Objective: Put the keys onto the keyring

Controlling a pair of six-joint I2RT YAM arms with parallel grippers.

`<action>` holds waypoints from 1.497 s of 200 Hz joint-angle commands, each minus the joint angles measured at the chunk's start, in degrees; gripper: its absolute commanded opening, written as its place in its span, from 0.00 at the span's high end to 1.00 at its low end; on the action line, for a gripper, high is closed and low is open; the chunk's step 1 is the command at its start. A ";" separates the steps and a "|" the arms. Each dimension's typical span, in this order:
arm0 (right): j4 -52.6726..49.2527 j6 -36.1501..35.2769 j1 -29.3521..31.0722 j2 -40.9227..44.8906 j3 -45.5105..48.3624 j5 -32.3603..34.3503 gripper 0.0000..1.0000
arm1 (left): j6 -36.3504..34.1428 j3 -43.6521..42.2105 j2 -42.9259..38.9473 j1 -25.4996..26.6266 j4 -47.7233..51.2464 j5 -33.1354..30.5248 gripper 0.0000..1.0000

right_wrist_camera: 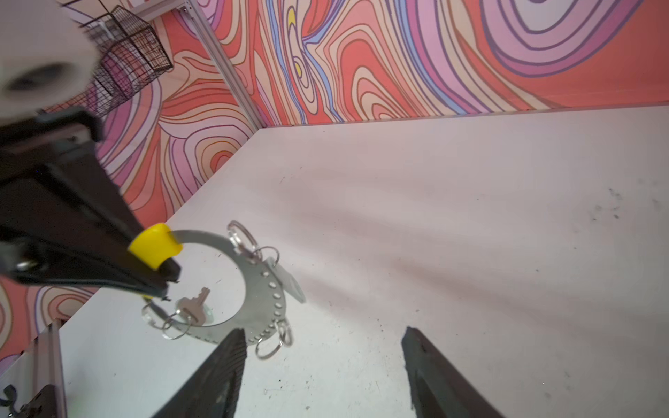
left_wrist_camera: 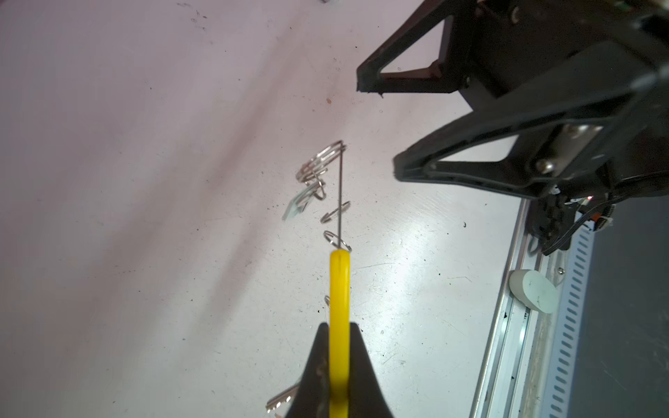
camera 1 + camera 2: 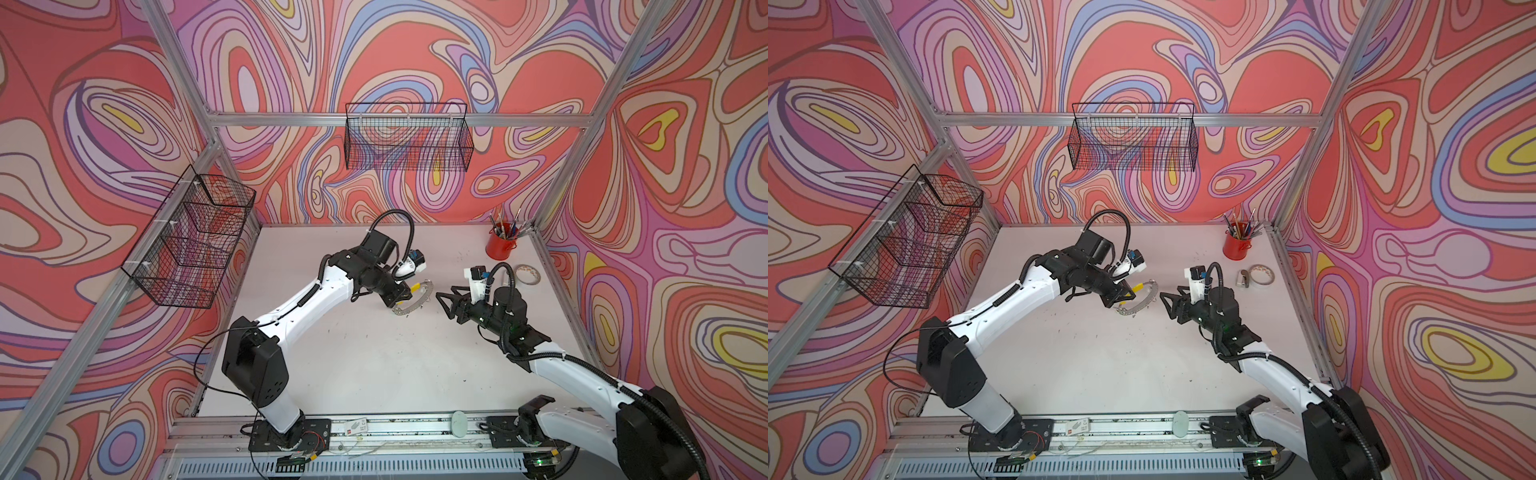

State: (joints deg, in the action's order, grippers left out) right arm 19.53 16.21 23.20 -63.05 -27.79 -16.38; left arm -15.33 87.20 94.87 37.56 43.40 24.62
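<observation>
The keyring (image 1: 267,289) is central over the table (image 3: 374,365), the cup (image 3: 500,246) and tape roll (image 3: 537,277) behind, rightward.

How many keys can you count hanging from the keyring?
2. One silver key hangs inside the keyring, near the left gripper. Of the other, only its pale tag shows, outside the rim. More may be hidden.

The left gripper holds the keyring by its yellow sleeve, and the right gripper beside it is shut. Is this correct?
Not quite. The right gripper is open, not shut: the right wrist view shows its fingers wide apart with nothing between them. The rest is right: the left gripper holds the keyring by its yellow sleeve.
</observation>
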 commanded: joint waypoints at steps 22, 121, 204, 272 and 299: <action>-0.88 0.48 -0.35 1.13 1.12 7.46 0.24 | 4.81 7.21 6.34 0.43 12.28 -24.09 1.00; 3.07 3.55 -0.31 -3.59 3.18 0.11 0.28 | 26.42 12.37 11.19 -8.66 6.35 -5.45 1.00; 21.72 11.56 5.77 -17.19 4.49 -6.02 0.32 | 56.14 -6.89 0.88 -8.92 -23.13 0.23 1.00; 32.83 16.26 7.88 -24.55 3.39 -8.95 0.35 | 71.13 -15.74 -5.07 -8.73 -34.38 -2.20 1.00; 38.93 19.19 8.91 -26.85 3.11 -7.78 0.36 | 74.04 -17.18 -5.96 -8.26 -36.25 -2.59 1.00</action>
State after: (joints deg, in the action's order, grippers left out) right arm 49.60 31.66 31.09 -88.03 -23.51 -24.27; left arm 52.90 71.42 90.96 28.84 12.12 23.03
